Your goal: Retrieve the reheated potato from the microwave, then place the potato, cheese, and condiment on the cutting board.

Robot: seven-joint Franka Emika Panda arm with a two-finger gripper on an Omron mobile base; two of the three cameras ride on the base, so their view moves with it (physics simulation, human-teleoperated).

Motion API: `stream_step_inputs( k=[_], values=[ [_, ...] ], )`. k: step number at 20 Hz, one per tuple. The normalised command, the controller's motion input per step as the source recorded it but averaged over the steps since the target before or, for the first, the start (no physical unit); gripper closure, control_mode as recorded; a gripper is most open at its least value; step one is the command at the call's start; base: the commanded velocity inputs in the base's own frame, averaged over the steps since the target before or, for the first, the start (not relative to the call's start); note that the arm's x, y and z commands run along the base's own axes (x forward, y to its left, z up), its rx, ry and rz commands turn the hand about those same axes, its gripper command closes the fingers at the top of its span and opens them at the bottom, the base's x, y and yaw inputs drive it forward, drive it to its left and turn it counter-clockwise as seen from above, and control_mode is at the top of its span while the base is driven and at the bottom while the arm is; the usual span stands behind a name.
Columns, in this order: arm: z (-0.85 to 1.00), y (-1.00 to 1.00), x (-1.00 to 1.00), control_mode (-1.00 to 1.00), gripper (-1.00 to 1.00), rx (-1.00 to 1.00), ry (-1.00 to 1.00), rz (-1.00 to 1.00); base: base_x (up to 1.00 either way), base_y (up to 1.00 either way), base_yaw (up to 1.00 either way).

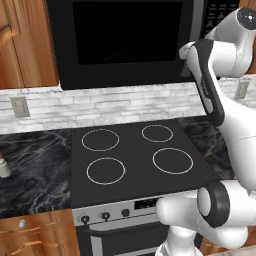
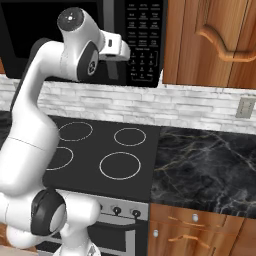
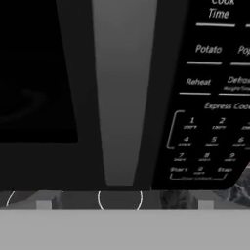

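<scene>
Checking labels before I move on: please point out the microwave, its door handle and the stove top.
microwave (image 1: 125, 40), left base view, on the dark glass door.
door handle (image 3: 123, 88), hand view, mid grey bar.
stove top (image 2: 107, 145), right base view, black surface between burner rings.

— What colours does the microwave (image 1: 125, 42) carry?
— Black, with a dark glass door, a grey vertical handle (image 3: 122, 93) and pale lettering on its button panel (image 2: 145, 45).
— And below it?
— A black stovetop (image 1: 135, 157) with thin white burner rings. The countertop (image 2: 210, 165) is black marble with pale veins, the backsplash (image 1: 110, 105) whitish-grey brick.
— The cabinets (image 2: 210, 40)?
— Warm reddish-brown wood. The arm (image 2: 35, 125) is white with dark joints.
</scene>
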Motion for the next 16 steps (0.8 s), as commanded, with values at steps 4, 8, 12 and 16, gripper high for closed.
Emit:
stream_step_inputs(
  k=[4,8,12,16],
  values=[
    [0.23,0.0,0.25,-1.0,-1.0,0.0,-0.05,0.0,0.0,0.0,0.0],
    [0.12,0.04,0.25,-1.0,-1.0,0.07,-0.04,0.0,0.0,0.0,0.0],
    [0.11,0.01,0.29,-1.0,-1.0,0.08,-0.03,0.0,0.0,0.0,0.0],
    [0.01,0.05,0.29,-1.0,-1.0,0.1,-0.08,0.0,0.0,0.0,0.0]
  ],
)
